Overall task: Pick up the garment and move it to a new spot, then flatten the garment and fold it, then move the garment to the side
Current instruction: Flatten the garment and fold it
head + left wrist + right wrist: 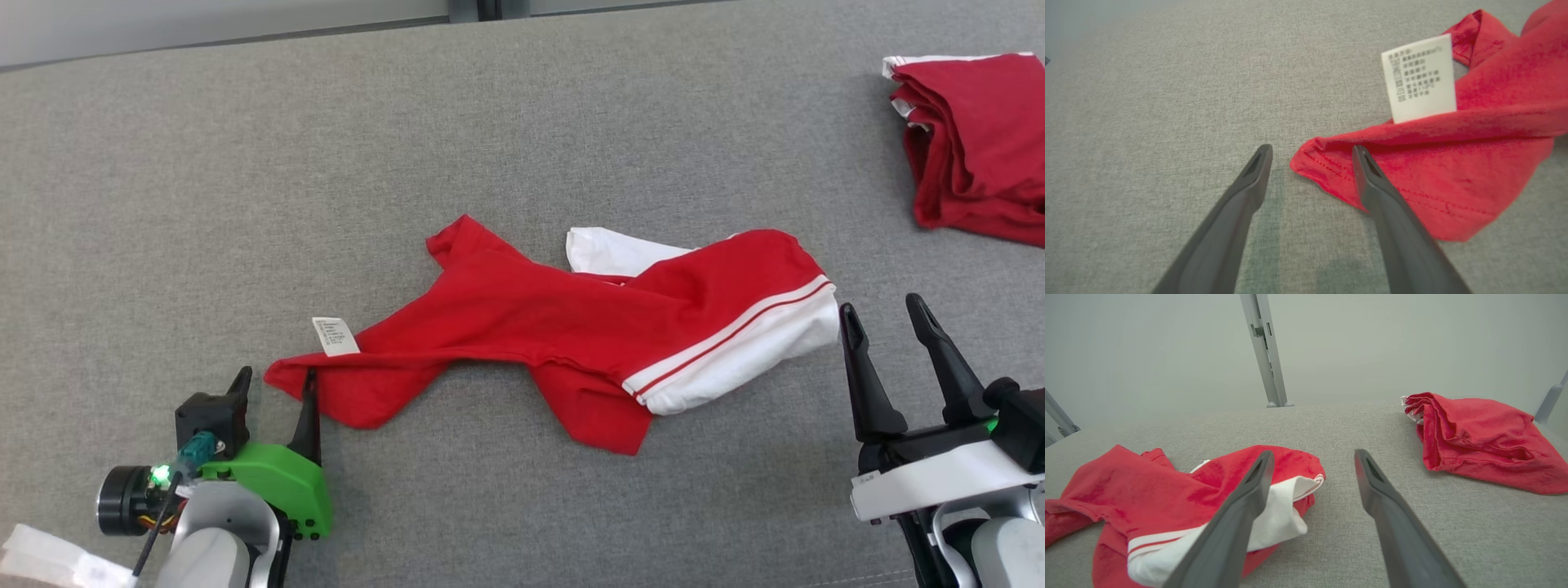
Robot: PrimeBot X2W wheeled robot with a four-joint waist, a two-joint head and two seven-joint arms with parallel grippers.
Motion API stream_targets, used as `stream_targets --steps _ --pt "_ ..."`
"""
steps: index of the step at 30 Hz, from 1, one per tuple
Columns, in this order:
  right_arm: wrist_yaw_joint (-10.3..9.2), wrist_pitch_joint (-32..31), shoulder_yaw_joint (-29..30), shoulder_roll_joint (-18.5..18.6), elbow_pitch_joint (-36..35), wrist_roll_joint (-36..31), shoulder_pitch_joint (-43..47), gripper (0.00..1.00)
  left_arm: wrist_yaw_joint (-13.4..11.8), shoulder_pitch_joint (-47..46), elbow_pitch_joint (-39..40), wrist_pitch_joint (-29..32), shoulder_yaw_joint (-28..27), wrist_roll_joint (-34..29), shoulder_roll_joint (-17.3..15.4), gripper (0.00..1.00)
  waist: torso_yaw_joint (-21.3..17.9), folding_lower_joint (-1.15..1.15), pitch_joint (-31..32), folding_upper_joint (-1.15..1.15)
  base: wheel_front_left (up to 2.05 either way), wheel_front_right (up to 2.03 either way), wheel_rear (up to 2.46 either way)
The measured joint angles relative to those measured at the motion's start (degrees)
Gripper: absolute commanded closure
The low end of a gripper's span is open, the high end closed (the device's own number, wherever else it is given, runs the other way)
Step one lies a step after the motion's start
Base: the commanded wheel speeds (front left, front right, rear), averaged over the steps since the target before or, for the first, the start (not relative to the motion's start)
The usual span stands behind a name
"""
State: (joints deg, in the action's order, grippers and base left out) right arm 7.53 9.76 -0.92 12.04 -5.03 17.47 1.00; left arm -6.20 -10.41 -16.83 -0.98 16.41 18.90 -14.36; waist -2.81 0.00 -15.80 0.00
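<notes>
The left gripper [1311, 151] stands wide and empty, low over the table [245, 163]. The garment's [571, 327] near-left hem corner lies between its fingers, with one finger over the red cloth. The right gripper [882, 306] is also wide and empty, just beside the white cuff [759, 359] at the garment's other end.

The garment is a red shirt with white striped sleeves. It lies mid-table, twisted and bunched, with one sleeve tucked under. It is neither flat nor folded, and whether it already lies in its new spot cannot be told. Flattening, folding and the move to the side are all left to do. With a gripper at each end, I judge that a two-handed pick-up or stretch is being set up.

A second red garment [971, 139] lies roughly folded at the far right, well apart.

A white care label [1421, 77] sticks out near the left corner. It bears rows of small dark characters and a column of symbols, too blurred to read. No brand name shows.
</notes>
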Motion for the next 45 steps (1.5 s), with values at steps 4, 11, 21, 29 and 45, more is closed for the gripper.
stream_targets --steps 4,11,21,29,45 --pt "0.00 0.1 -0.3 0.3 0.7 0.2 -0.4 0.00 1.7 -2.2 -3.4 0.9 0.1 1.4 -0.1 0.58 -0.4 0.00 -1.3 0.00 0.00 0.00 0.00" --pt "0.00 -0.8 -4.5 1.8 2.9 1.9 -0.3 0.00 2.9 -4.3 -6.5 -0.9 0.1 2.2 0.1 1.00 -0.8 0.00 -2.1 0.00 0.00 0.00 0.00" --pt "0.00 -1.6 -9.4 3.5 5.3 4.0 -1.5 1.00 2.7 -5.4 -8.2 -5.6 0.2 2.5 1.3 1.00 0.6 0.00 -2.8 0.00 0.00 0.00 0.00" --pt "0.00 1.0 -7.7 5.6 1.3 4.1 -1.6 1.00 0.4 -5.4 -3.3 -12.1 -1.7 1.7 1.1 1.00 0.7 0.00 -1.4 0.00 0.00 0.00 0.00" --pt "0.00 -3.4 6.3 12.3 -17.4 -0.8 -14.1 1.00 -3.9 -8.7 31.1 -11.3 -5.0 -5.1 -4.9 1.00 0.4 0.00 5.9 0.00 0.00 0.00 0.00"
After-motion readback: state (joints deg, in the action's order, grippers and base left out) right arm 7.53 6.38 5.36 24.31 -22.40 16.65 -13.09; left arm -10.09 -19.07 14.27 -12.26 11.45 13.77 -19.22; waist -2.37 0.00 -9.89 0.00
